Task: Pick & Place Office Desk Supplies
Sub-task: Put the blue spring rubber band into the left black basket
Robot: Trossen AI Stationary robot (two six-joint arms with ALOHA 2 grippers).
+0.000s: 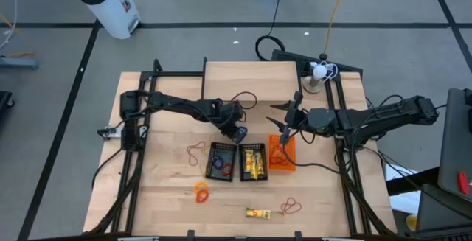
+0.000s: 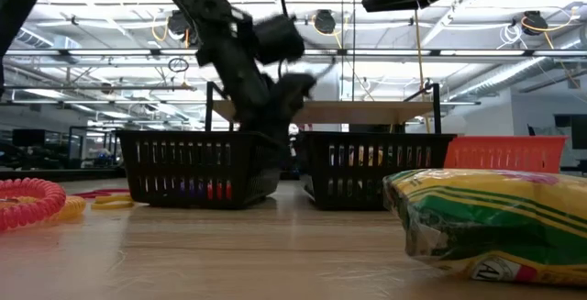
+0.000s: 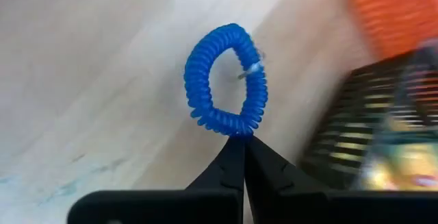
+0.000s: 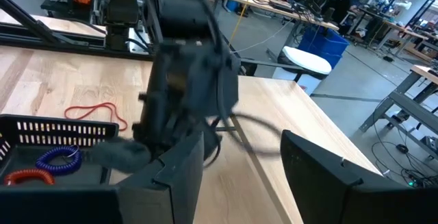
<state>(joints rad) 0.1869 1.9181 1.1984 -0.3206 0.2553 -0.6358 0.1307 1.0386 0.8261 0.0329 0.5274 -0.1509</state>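
Two black wire-mesh baskets (image 1: pixel 221 160) and one orange mesh basket (image 1: pixel 281 153) stand in a row at mid-table; we count the middle black one (image 1: pixel 254 161) as holding yellow-gold packets. We record the left gripper (image 3: pixel 241 140) just beyond the far edge of the first black basket, its fingers pinched together on a blue coiled plastic loop (image 3: pixel 226 80), which sits over bare pale wood beside that basket. We list the right gripper (image 1: pixel 284 127) poised above the far side of the orange basket, fingers apart and holding nothing. Loose on the wooden table (image 1: pixel 162 189): a thin red rubber-band loop (image 1: pixel 195 152), an orange coiled loop (image 1: pixel 201 191), a second red band (image 1: pixel 291 207), and one yellow-gold oblong packet (image 1: pixel 258 212) near the front edge
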